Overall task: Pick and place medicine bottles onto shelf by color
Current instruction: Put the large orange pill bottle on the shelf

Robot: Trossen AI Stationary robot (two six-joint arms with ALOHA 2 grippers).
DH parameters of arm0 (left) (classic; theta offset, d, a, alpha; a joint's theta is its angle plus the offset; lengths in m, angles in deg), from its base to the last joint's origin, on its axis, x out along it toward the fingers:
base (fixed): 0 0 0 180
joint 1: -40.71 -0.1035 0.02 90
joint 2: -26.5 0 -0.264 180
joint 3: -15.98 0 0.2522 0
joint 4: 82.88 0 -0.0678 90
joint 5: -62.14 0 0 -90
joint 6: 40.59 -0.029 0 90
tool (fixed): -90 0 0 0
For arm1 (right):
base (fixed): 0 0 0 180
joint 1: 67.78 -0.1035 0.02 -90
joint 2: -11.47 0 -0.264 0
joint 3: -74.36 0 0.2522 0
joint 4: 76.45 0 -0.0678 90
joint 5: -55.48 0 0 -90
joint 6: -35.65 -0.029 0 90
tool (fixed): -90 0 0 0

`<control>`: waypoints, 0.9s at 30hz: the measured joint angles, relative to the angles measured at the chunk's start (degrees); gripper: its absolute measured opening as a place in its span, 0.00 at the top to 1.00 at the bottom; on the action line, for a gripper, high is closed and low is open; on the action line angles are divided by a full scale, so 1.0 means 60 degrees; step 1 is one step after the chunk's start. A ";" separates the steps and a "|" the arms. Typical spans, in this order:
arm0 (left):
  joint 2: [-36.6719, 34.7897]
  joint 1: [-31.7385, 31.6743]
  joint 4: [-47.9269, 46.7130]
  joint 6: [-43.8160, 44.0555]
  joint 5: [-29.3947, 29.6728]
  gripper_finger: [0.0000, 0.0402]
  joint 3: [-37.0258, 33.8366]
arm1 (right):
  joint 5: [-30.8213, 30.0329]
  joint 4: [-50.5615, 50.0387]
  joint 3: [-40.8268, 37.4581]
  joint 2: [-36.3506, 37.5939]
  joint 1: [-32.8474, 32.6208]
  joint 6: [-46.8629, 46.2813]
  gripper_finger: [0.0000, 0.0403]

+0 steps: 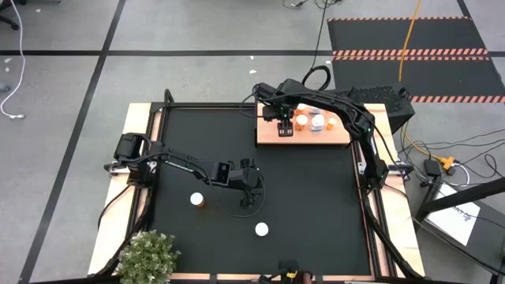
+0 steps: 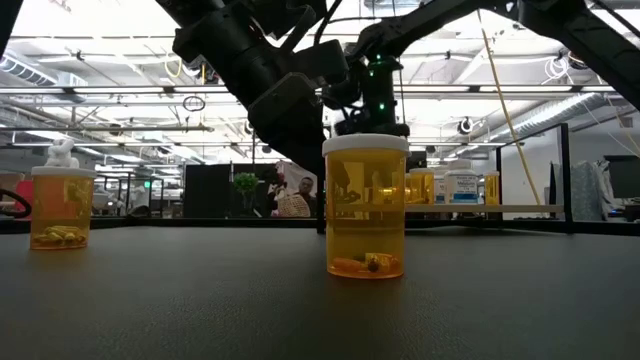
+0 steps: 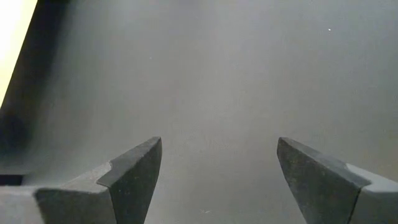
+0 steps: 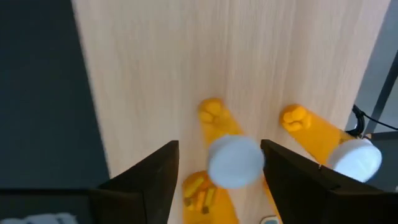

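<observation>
Hiding one bottle point(image 4: 231, 160), right gripper point(image 4: 219, 168) straddles it.

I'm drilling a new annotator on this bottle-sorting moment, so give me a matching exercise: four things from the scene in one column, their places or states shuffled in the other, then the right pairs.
Things
1. left gripper
2. right gripper
3. shelf
4. white-capped bottle

Places or states
A. lies at the mat's far right edge, bearing several bottles
B. stands on the black mat, nearest the table's front edge
C. open over bare mat, mid-table, holding nothing
D. over the wooden board, fingers either side of an orange bottle

Pairs: 1-C, 2-D, 3-A, 4-B
</observation>
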 joint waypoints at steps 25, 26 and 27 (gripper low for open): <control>-0.0017 0.0626 0.0513 -0.0016 0.0004 0.20 0.0000 | -0.0453 0.0712 -0.3293 0.6147 -0.2925 -0.4703 0.44; -0.0037 0.0682 0.0513 -0.0025 0.0004 0.20 0.0000 | -0.0450 0.1259 -0.3870 0.6590 -0.3177 -0.4784 0.44; -0.0079 0.0746 0.0525 -0.0023 0.0015 0.20 0.0000 | -0.0448 0.1840 -0.4460 0.7038 -0.3412 -0.4890 0.44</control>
